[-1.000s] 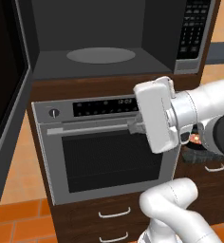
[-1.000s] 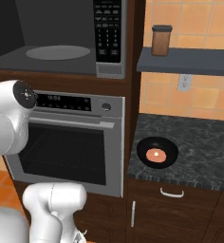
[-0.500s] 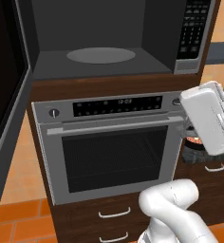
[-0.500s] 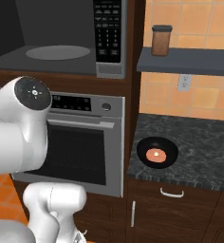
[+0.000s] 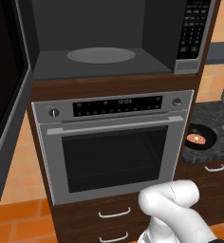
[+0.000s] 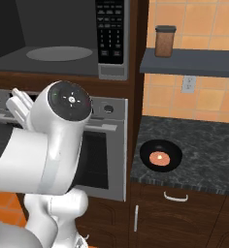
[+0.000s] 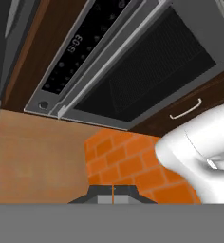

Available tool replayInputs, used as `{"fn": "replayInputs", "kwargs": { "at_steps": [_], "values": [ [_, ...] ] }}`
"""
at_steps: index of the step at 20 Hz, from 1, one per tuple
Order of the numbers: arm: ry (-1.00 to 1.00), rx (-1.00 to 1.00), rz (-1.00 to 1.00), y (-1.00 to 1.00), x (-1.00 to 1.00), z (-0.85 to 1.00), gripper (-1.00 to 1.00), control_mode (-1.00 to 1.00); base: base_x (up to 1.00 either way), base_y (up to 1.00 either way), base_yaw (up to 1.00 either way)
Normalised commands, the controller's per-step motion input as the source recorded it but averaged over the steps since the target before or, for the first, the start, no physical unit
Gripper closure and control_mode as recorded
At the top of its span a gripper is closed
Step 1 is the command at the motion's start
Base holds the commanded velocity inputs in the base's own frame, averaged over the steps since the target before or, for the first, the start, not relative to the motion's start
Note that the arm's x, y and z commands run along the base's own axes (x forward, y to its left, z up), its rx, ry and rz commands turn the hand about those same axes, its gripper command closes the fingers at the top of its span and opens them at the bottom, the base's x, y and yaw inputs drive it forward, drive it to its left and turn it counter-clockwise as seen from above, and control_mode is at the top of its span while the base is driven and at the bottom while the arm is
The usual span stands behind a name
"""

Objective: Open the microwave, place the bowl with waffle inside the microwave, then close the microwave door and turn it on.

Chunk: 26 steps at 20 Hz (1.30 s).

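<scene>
One microwave door (image 5: 7,114) stands swung wide, bowl with waffle (image 6: 160,156) near the counter's (image 6: 204,155) front edge, hand (image 7: 113,191) closed.

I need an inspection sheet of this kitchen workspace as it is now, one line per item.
Surface: dark speckled stone counter, right of the steel oven.
Job's things: grey-steel microwave with its black-glass microwave door swung open, glass turntable bare; small black bowl with waffle on the counter.
Clutter: brown lidded jar on the shelf.
Grippers: gripper shut, holding nothing.
Cables: nothing seen.
Surroundings: orange tiled wall, wall socket, wooden drawers.
</scene>
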Motion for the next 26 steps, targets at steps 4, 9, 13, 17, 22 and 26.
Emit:
{"fn": "replayInputs", "kwargs": {
  "at_steps": [4,9,13,17,22,26],
  "values": [
    [-0.02,0.00,-0.04,-1.00,0.02,-0.23,1.00,-1.00,0.00,0.00,0.00],
    [-0.02,-0.03,-0.06,-0.95,0.21,-0.40,-1.00,-1.00,0.00,0.00,0.00],
    [0.00,0.01,0.00,-0.95,0.76,-0.43,-1.00,-1.00,0.00,0.00,0.00],
    [-0.02,0.10,0.07,-0.98,0.86,-0.37,-1.00,-1.00,0.00,0.00,0.00],
    [0.03,0.09,0.13,-0.81,0.94,-0.51,-1.00,-1.00,0.00,0.00,0.00],
    [0.01,0.06,0.11,-0.62,0.84,-0.69,-1.00,-1.00,0.00,0.00,0.00]
  ]
}}
